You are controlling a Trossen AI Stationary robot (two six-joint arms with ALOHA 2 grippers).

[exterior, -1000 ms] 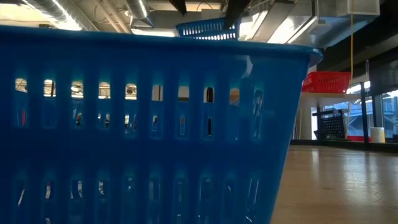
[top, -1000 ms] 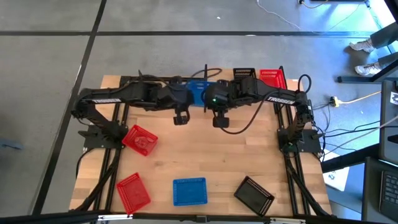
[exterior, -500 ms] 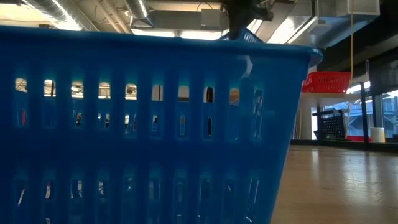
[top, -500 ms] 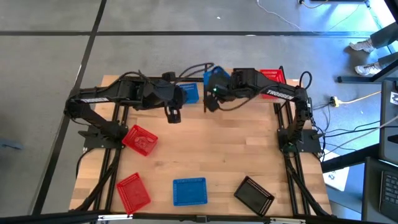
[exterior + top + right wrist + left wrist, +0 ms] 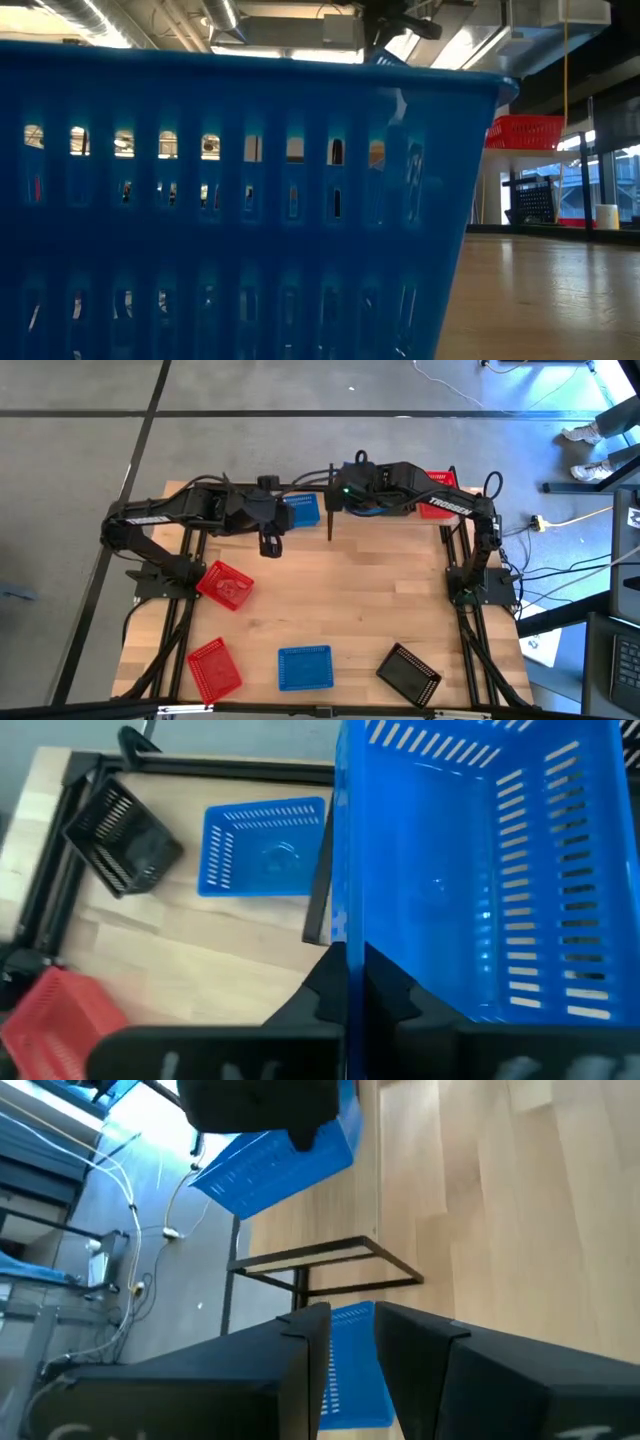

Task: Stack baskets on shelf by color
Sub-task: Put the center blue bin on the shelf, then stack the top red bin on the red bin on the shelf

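The desk carries four loose baskets. The shelf runs along its far edge, largely covered by both arms.

The right end effector hangs above the shelf's middle, clenched on one wall of a blue basket, which hangs tilted from that single grip. The left end effector hovers just in front of the shelf's left part, fingers apart and empty.

The step in hand looks like setting the held basket beside the blue basket on the shelf. To do it well, level the basket first and square its long sides with the shelf. Then lower it straight and let go only once it is seated. The left arm should stay clear of that path.

Counted:
- Blue, three: the held one, one on the shelf, and one at the desk's near edge.
- Red, three: two on the desk's left side and one at the shelf's right end.
- Black, one in plain sight, near the front right. Others may sit hidden under the right arm.
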